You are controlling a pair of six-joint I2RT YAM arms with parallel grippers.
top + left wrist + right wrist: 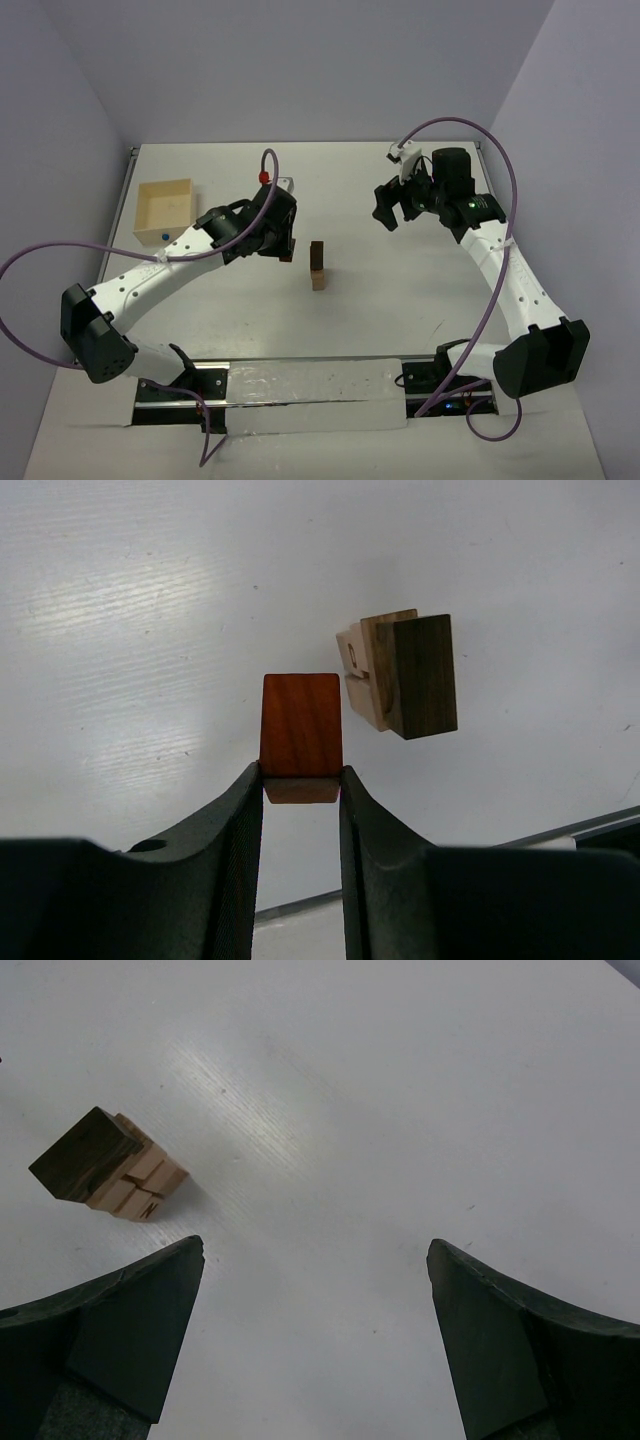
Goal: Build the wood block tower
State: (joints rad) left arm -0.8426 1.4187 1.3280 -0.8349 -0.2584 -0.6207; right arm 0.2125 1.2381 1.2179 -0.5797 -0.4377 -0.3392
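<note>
The wood block tower (318,265) stands mid-table: pale tan blocks with a dark brown block on top (420,675), also seen in the right wrist view (105,1165). My left gripper (300,772) is shut on an orange-brown block (300,725), held above the table just left of the tower (288,252). My right gripper (398,205) hovers open and empty to the right of the tower, its fingers (150,1300) wide apart over bare table.
A shallow pale wooden tray (166,211) sits at the far left with a small blue thing in it. The arm bases and a metal rail (310,385) line the near edge. Walls close in behind and at both sides.
</note>
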